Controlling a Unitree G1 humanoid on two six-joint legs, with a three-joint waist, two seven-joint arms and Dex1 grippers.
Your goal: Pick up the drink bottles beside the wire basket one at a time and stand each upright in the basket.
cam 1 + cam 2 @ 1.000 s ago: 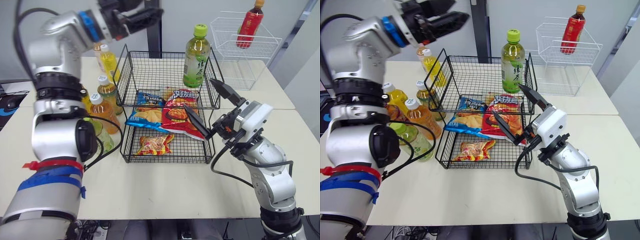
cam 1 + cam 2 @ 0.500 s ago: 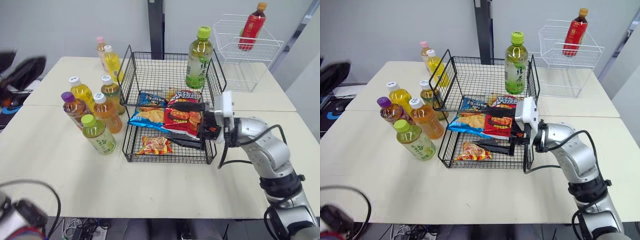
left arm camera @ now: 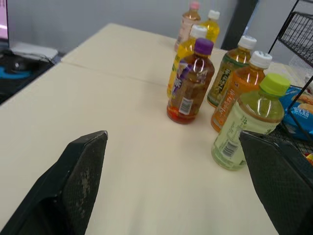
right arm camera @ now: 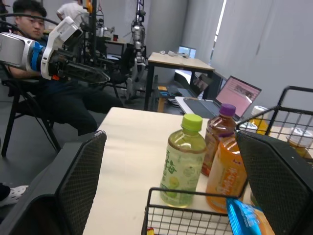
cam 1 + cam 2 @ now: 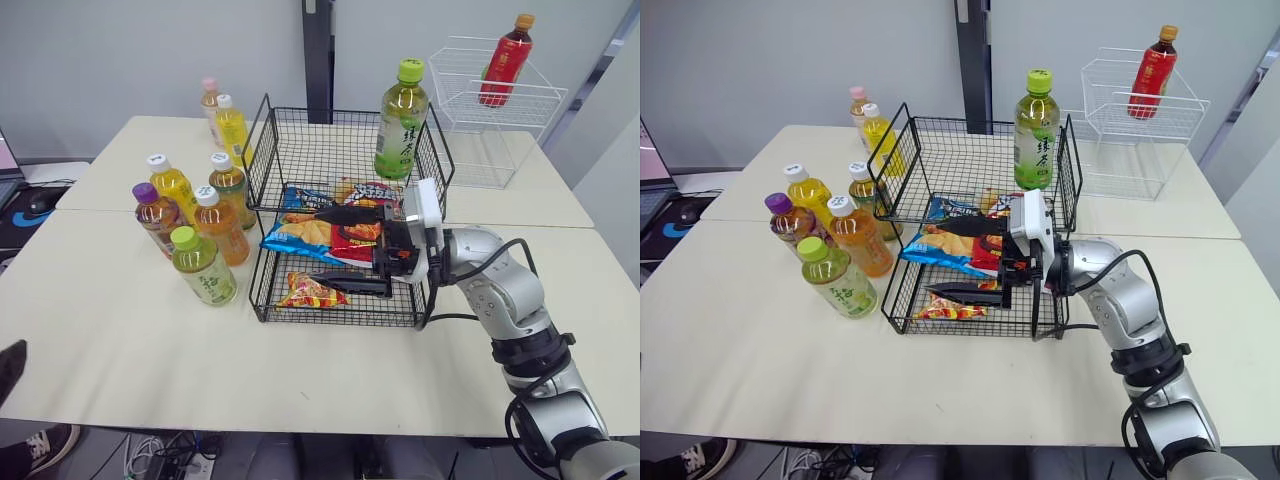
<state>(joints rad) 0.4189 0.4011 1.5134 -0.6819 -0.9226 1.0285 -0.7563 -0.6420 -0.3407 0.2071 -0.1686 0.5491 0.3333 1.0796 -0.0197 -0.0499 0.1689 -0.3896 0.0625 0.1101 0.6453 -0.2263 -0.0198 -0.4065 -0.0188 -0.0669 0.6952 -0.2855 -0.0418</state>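
The black two-tier wire basket (image 5: pixel 330 150) stands mid-table. One green tea bottle (image 5: pixel 401 120) is upright in its top tier, at the back right corner. Several bottles stand on the table left of the basket: a green-capped one (image 5: pixel 203 266) (image 3: pixel 247 122) nearest, an orange one (image 5: pixel 222 225), a purple-capped one (image 5: pixel 157 217) (image 3: pixel 190 83), and yellow ones behind. My right gripper (image 5: pixel 316 248) hangs open in front of the basket's lower tier, fingers pointing left, holding nothing. My left gripper (image 3: pixel 172 134) is open and low over the table's left part, facing the bottles from a distance.
Snack bags (image 5: pixel 330 228) fill the basket's lower shelves. A white wire basket (image 5: pixel 480 110) with a red bottle (image 5: pixel 503 55) stands at the back right. A mouse (image 5: pixel 42 200) lies off the table's left. A seated person (image 4: pixel 29 29) and another robot arm appear beyond the table.
My left arm swung from above the basket down and away to the lower left. My right gripper turned its fingers to point left and slid left along the basket's front.
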